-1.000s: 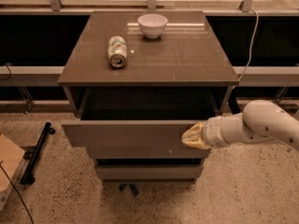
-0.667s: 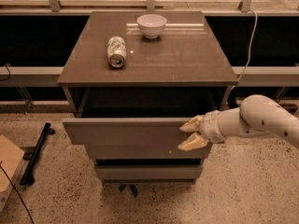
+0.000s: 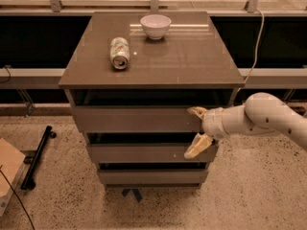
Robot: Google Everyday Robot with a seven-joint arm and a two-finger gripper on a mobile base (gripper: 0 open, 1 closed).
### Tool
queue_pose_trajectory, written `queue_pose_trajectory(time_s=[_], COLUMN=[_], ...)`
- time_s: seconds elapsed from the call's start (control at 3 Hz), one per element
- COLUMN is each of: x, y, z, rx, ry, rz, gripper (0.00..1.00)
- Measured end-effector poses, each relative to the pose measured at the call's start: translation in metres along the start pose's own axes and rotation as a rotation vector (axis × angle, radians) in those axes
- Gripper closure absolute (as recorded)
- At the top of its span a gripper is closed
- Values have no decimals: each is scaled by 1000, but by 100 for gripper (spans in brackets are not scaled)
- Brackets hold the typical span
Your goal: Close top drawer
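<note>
The top drawer (image 3: 134, 119) is a wide grey-brown flat front under the tabletop, pushed nearly flush, with only a thin dark gap above it. My gripper (image 3: 195, 131) comes in from the right on a white arm and sits at the right end of the drawer front. Its pale fingers (image 3: 197, 146) are spread, one at the drawer's upper edge and one hanging over the middle drawer's front. It holds nothing.
The grey cabinet top (image 3: 192, 56) carries a white bowl (image 3: 155, 26) at the back and a can (image 3: 119, 52) lying on its side at the left. Two lower drawer fronts (image 3: 144, 153) sit below. A black bar (image 3: 37, 156) and a cardboard piece (image 3: 9, 163) lie on the floor at left.
The top drawer has slid inward from well open to nearly shut. My gripper has followed it in against the front panel.
</note>
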State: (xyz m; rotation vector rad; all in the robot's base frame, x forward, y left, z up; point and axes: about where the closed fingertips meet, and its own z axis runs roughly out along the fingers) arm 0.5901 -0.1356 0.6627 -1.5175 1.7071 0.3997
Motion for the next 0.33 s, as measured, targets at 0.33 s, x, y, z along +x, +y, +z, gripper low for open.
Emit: queue_pose_trajectory(time_s=[0.33], x=[-1], y=[1], z=[0], rx=[3], ry=[-7], rz=[-1], gripper=[0])
